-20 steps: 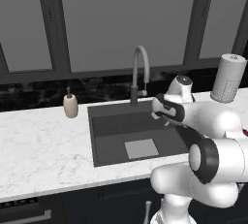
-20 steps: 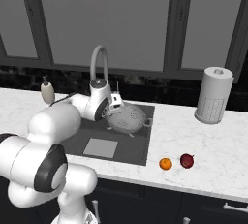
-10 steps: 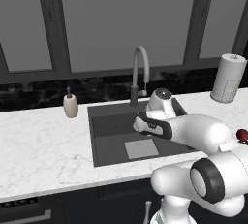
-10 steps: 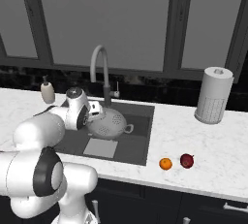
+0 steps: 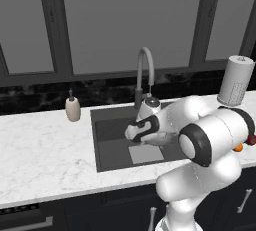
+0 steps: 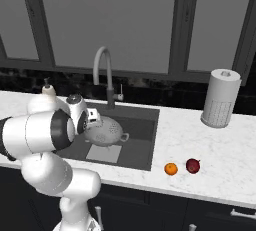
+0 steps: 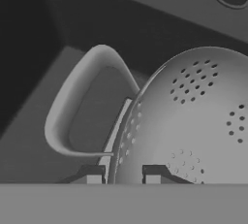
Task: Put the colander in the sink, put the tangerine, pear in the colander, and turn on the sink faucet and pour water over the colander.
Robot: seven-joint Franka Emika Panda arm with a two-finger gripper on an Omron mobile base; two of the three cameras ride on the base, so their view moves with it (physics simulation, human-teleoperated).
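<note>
Left base view: the white arm reaches from the lower right over the sink [image 5: 107,140], and its bulk hides most of the basin's right half. The gripper [image 5: 131,134] hangs low above the basin; what it holds is screened by the wrist. The sink faucet [image 5: 142,70] arches behind it, and a beige soap bottle [image 5: 73,108] stands on the marble counter [image 5: 40,150] to the left. A paper towel roll [image 5: 235,81] stands at the far right. Past the arm's elbow, only slivers of the tangerine [image 5: 238,147] and the pear [image 5: 251,139] peek out.

Right base view: the colander [image 6: 104,131] sits tilted inside the sink [image 6: 145,140], over the lighter square patch, with the gripper [image 6: 91,123] at its left rim; the fingertips are hard to make out. The tangerine [image 6: 171,169] and pear [image 6: 193,165] lie just beside each other on the counter, right of the basin.

Hand view: the two fingertips [image 7: 91,174] are clamped on the colander's [image 7: 193,116] rim, beside its loop handle [image 7: 72,106]. The bowl is cut off at the right edge.
</note>
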